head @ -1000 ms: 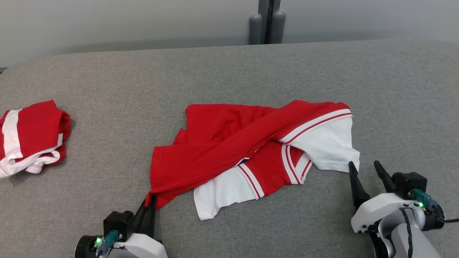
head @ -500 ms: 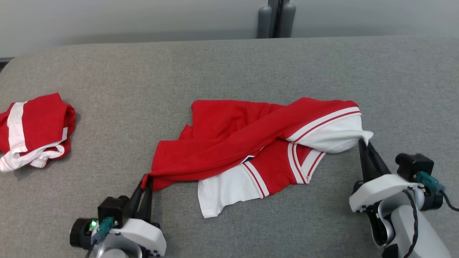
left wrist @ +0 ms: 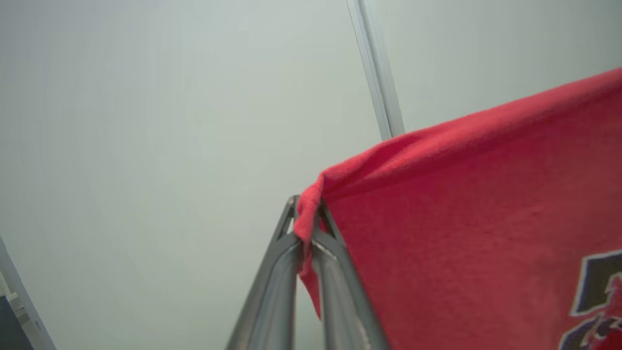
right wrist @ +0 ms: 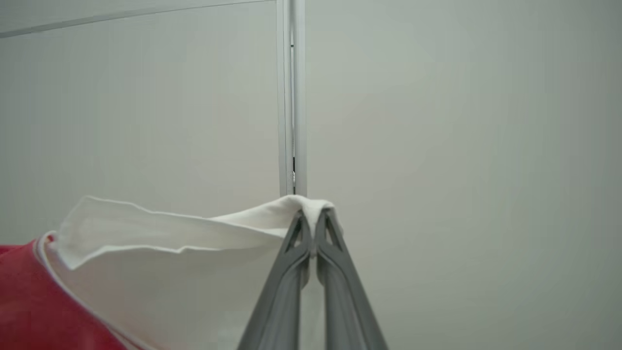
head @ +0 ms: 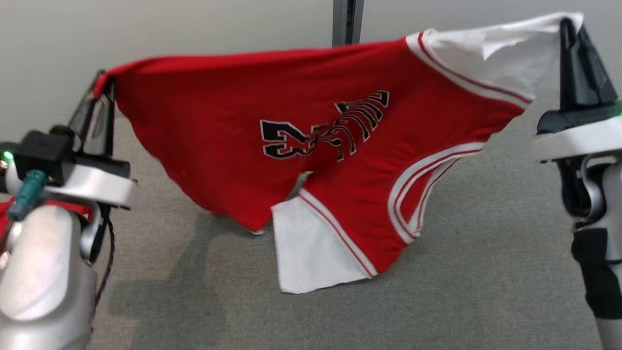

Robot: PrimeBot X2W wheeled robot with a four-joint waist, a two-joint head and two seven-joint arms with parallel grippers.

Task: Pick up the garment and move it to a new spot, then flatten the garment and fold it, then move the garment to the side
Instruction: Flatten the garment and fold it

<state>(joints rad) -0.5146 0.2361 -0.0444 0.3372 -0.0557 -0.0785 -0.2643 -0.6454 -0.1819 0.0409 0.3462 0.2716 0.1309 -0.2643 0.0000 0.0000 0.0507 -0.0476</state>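
Observation:
The garment [head: 233, 126] is a red shirt with white sleeves, striped trim and dark lettering, hanging spread in the air above the grey table [head: 486, 253]. My left gripper [head: 100, 81] is shut on its red hem corner at the upper left; the left wrist view shows that corner [left wrist: 311, 204] pinched between the fingers. My right gripper [head: 569, 24] is shut on the edge of a white sleeve [head: 495, 53] at the upper right, and the sleeve edge [right wrist: 313, 206] sits at the fingertips in the right wrist view. The lower white sleeve [head: 306, 253] hangs down close to the table.
A second red cloth [head: 43, 206] peeks out behind my left forearm at the left edge. A grey post [head: 347, 22] rises by the pale wall behind the table. The garment casts a shadow on the grey surface below it.
Both arms have risen and lifted the garment off the table, stretching it open between them. The right gripper shut on the white sleeve. The head camera has tilted.

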